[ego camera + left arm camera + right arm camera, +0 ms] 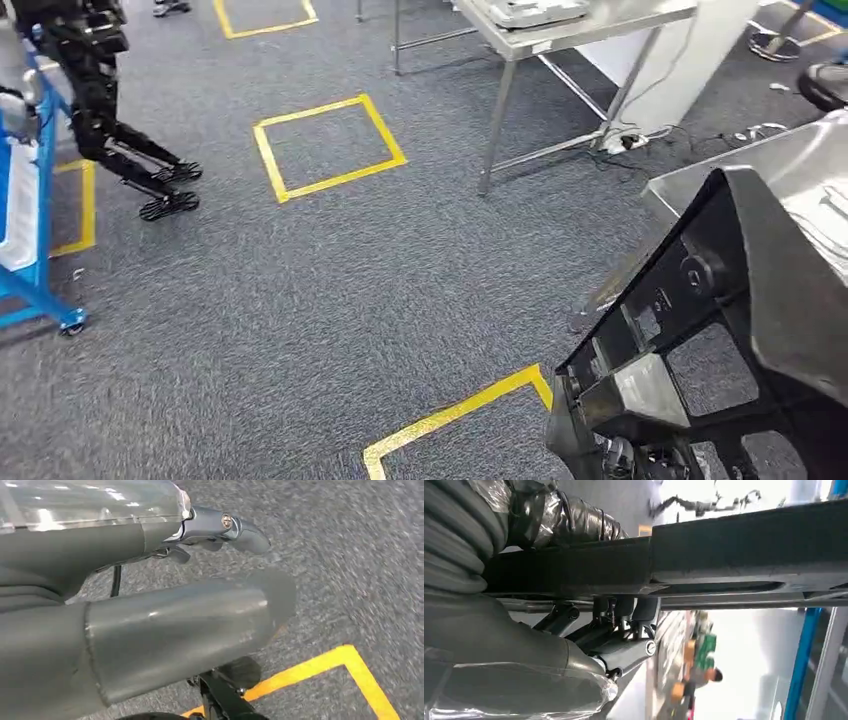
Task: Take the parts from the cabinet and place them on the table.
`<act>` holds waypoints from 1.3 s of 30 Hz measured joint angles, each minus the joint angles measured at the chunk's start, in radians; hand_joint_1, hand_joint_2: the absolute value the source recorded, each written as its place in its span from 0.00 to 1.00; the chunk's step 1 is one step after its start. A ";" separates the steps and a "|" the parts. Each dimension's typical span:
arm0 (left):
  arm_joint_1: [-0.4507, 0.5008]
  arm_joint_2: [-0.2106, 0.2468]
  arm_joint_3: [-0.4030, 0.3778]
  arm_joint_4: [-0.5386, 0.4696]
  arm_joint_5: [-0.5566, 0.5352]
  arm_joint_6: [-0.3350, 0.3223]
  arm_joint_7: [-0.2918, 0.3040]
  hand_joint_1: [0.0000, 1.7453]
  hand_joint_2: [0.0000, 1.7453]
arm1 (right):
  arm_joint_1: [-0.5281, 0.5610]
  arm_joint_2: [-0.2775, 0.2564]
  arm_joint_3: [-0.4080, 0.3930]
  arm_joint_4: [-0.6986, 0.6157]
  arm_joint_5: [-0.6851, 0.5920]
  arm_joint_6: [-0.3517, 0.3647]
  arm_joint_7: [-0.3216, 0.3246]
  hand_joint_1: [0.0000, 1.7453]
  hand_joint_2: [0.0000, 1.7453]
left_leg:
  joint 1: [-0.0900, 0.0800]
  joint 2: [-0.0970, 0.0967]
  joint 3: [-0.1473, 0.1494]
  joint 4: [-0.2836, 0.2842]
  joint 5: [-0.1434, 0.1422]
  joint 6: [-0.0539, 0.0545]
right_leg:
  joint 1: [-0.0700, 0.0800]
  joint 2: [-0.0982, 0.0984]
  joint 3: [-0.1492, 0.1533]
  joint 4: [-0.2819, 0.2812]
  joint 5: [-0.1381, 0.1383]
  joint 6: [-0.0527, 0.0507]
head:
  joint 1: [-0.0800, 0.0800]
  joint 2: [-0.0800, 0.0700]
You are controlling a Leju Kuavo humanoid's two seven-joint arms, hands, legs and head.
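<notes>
Low on the right of the head view, a black lattice-framed part (690,340) fills the corner, gripped by the right hand (619,630), whose fingers curl against its dark bar. Over grey carpet (400,290) and yellow tape (350,665), the left hand (190,600) holds nothing, fingers apart. Farther off stands a steel table (590,25), and another black robot (100,100) far left

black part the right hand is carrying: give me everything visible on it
The black part is a large moulded frame, matte plastic by its look, with open rectangular cut-outs between ribs and a broad solid panel on one side. It fills the lower right of the head view, tilted above the grey carpet, in front of a steel table. In the right wrist view, the right hand grips one long flat edge, fingers hooked under it.
</notes>
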 joint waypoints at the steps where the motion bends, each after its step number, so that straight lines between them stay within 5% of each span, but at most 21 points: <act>1: -0.001 0.000 0.000 0.000 0.000 -0.001 0.000 0.00 0.00 | 0.000 0.000 0.001 0.000 0.005 0.000 0.003 1.00 1.00 | -0.001 0.011 0.006 0.000 -0.003 -0.001 | 0.008 -0.024 0.052 -0.095 0.042 -0.011 | 0.000 0.000; 2: -0.001 -0.003 0.000 0.001 -0.003 -0.002 0.000 0.00 0.00 | 0.000 0.000 0.002 -0.001 0.011 -0.003 0.005 1.00 1.00 | -0.002 0.020 0.008 -0.002 -0.005 -0.002 | 0.023 -0.088 0.087 -0.165 0.044 -0.025 | 0.000 0.000; 3: -0.001 -0.003 0.001 0.002 -0.005 -0.005 0.000 0.00 0.00 | -0.002 0.000 0.003 -0.001 0.017 -0.007 0.008 1.00 1.00 | -0.008 0.031 0.010 0.001 -0.010 -0.008 | 0.030 -0.096 0.091 -0.179 0.041 -0.031 | 0.000 0.000; 6: -0.004 -0.004 0.005 0.003 -0.010 -0.009 0.001 0.00 0.00 | 0.004 0.000 0.008 -0.002 0.024 -0.015 0.010 1.00 1.00 | -0.006 0.066 0.019 -0.010 -0.009 -0.018 | 0.033 -0.057 0.083 -0.179 0.045 -0.040 | 0.000 0.000; 7: -0.005 -0.004 0.006 0.003 -0.012 -0.009 0.001 0.00 0.00 | 0.006 0.001 0.008 -0.003 0.024 -0.015 0.011 1.00 1.00 | -0.010 0.067 0.024 -0.010 -0.016 -0.024 | 0.019 -0.041 0.097 -0.200 0.055 -0.048 | -0.002 0.000; 9: -0.007 -0.003 0.008 0.003 -0.013 -0.008 0.000 0.00 0.00 | 0.005 0.003 0.012 -0.003 0.026 -0.015 0.011 1.00 1.00 | -0.001 -0.046 -0.004 0.068 -0.067 -0.032 | 0.012 -0.022 0.104 -0.214 0.065 -0.053 | -0.001 0.000; 11: -0.002 -0.003 0.011 0.003 -0.014 -0.008 0.001 0.00 0.00 | 0.005 0.004 0.015 -0.003 0.028 -0.015 0.011 1.00 1.00 | 0.002 -0.065 -0.077 0.220 -0.140 -0.038 | 0.010 0.005 0.102 -0.213 0.064 -0.055 | -0.001 0.000; 13: 0.000 -0.003 0.014 0.003 -0.013 -0.008 0.001 0.00 0.00 | 0.006 0.004 0.016 -0.002 0.028 -0.015 0.012 1.00 1.00 | 0.006 -0.066 -0.124 0.301 -0.148 -0.044 | 0.008 0.036 0.102 -0.210 0.064 -0.054 | -0.001 0.000; 16: -0.001 -0.001 0.014 0.003 -0.013 -0.008 0.002 0.00 0.00 | 0.006 0.004 0.016 -0.002 0.028 -0.015 0.012 1.00 1.00 | 0.016 -0.084 -0.044 0.100 -0.009 -0.052 | 0.000 0.081 0.103 -0.193 0.056 -0.041 | -0.001 0.000; 18: -0.001 -0.001 0.015 0.003 -0.013 -0.008 0.002 0.00 0.00 | 0.004 0.004 0.016 -0.002 0.028 -0.015 0.012 1.00 1.00 | 0.021 -0.171 -0.015 0.018 -0.005 -0.055 | 0.004 0.101 0.086 -0.166 0.044 -0.025 | -0.001 0.000; 22: -0.001 -0.002 0.016 0.004 -0.014 -0.005 0.003 0.00 0.00 | 0.008 0.005 0.019 -0.003 0.036 -0.017 0.017 1.00 1.00 | 0.021 -0.121 -0.016 0.015 0.007 -0.023 | -0.002 0.145 0.069 -0.170 0.056 -0.001 | -0.001 0.000; 25: -0.002 -0.002 0.016 0.004 -0.015 -0.005 0.002 0.00 0.00 | 0.004 0.005 0.021 -0.002 0.040 -0.018 0.021 1.00 1.00 | 0.018 -0.081 -0.015 0.009 0.011 -0.010 | 0.001 0.021 0.010 -0.042 -0.027 0.010 | 0.001 0.000; 27: 0.002 -0.001 0.016 0.004 -0.015 -0.005 0.003 0.00 0.00 | 0.004 0.005 0.026 -0.002 0.042 -0.019 0.022 1.00 1.00 | 0.013 -0.049 -0.016 0.009 0.008 -0.006 | -0.001 0.008 -0.061 0.101 -0.083 0.014 | 0.000 0.000; 28: 0.001 -0.001 0.016 0.004 -0.015 -0.005 0.003 0.00 0.00 | 0.005 0.005 0.026 -0.002 0.043 -0.020 0.023 1.00 1.00 | 0.012 -0.036 -0.015 0.009 0.007 -0.006 | -0.002 0.007 -0.075 0.127 -0.080 0.014 | 0.001 0.000; 29: 0.000 -0.001 0.016 0.004 -0.015 -0.006 0.003 0.00 0.00 | 0.004 0.005 0.027 -0.002 0.045 -0.022 0.027 1.00 1.00 | 0.012 -0.023 -0.013 0.009 0.004 -0.006 | -0.002 0.007 -0.065 0.107 -0.056 0.013 | 0.001 0.000; 31: -0.004 -0.001 0.016 0.004 -0.018 -0.009 0.002 0.00 0.00 | 0.004 0.005 0.028 -0.002 0.047 -0.031 0.030 1.00 1.00 | 0.011 -0.001 -0.004 0.009 -0.001 -0.008 | 0.000 -0.006 0.018 -0.049 0.030 0.002 | 0.001 0.000; 32: -0.006 -0.002 0.016 0.004 -0.018 -0.010 0.000 0.00 0.00 | 0.004 0.005 0.029 -0.002 0.047 -0.033 0.031 1.00 1.00 | 0.010 0.008 0.002 0.009 -0.004 -0.010 | 0.008 -0.043 0.069 -0.141 0.064 -0.011 | 0.001 0.000; 33: -0.005 -0.003 0.016 0.004 -0.018 -0.011 0.000 0.00 0.00 | 0.000 0.005 0.030 -0.002 0.047 -0.033 0.034 1.00 1.00 | 0.008 0.016 0.003 0.008 -0.008 -0.014 | 0.022 -0.097 0.083 -0.171 0.044 -0.024 | 0.000 0.000; 37: -0.010 -0.003 0.016 0.004 -0.019 -0.015 -0.001 0.00 0.00 | 0.002 0.005 0.033 -0.003 0.047 -0.034 0.044 1.00 1.00 | 0.005 0.060 0.022 -0.006 -0.011 -0.035 | 0.026 -0.046 0.078 -0.189 0.056 -0.035 | 0.000 0.000; 38: -0.010 -0.003 0.016 0.004 -0.021 -0.015 -0.001 0.00 0.00 | 0.005 0.005 0.034 -0.005 0.046 -0.035 0.047 1.00 1.00 | 0.010 0.036 0.023 0.000 -0.022 -0.041 | 0.007 -0.036 0.094 -0.204 0.067 -0.037 | 0.000 0.000; 39: -0.011 -0.003 0.016 0.004 -0.021 -0.014 -0.002 0.00 0.00 | 0.003 0.005 0.038 -0.006 0.043 -0.035 0.047 1.00 1.00 | 0.008 -0.017 0.010 0.032 -0.045 -0.042 | 0.008 -0.025 0.097 -0.212 0.069 -0.043 | 0.000 0.000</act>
